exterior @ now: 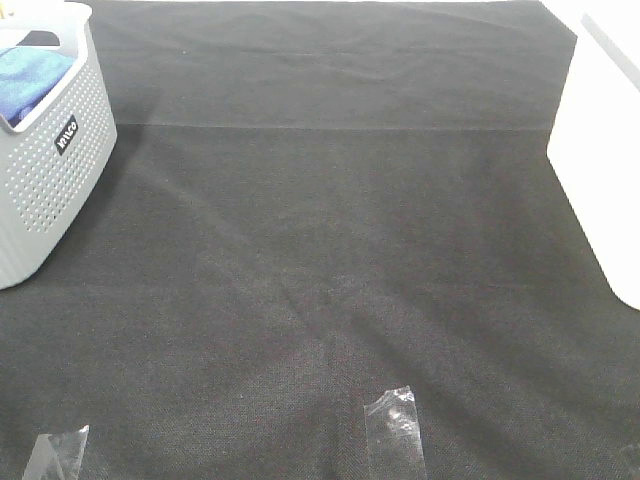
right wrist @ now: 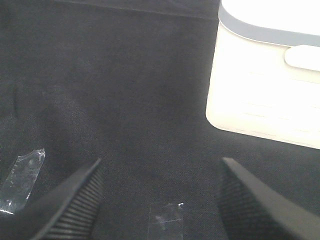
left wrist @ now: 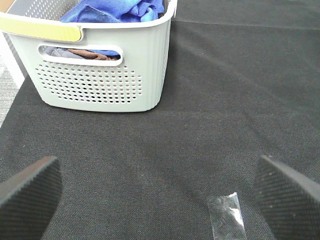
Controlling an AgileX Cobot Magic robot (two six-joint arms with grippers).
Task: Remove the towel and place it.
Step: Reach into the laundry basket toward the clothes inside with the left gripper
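Note:
The royal-blue towel [exterior: 28,78] lies bunched inside a pale grey perforated basket [exterior: 50,170] at the far left of the black table mat. It also shows in the left wrist view [left wrist: 112,11], piled over brown and grey cloth inside the basket [left wrist: 100,80]. My left gripper [left wrist: 157,195] is open and empty, high over the mat in front of the basket. My right gripper [right wrist: 160,200] is open and empty over the mat near a white bin [right wrist: 265,95]. Neither gripper shows in the high view.
A white bin [exterior: 605,140] stands at the right edge. Strips of clear tape [exterior: 397,428] [exterior: 55,455] lie on the mat near the front; tape also shows in the left wrist view [left wrist: 226,215] and the right wrist view [right wrist: 22,175]. A fold line crosses the black mat [exterior: 330,127].

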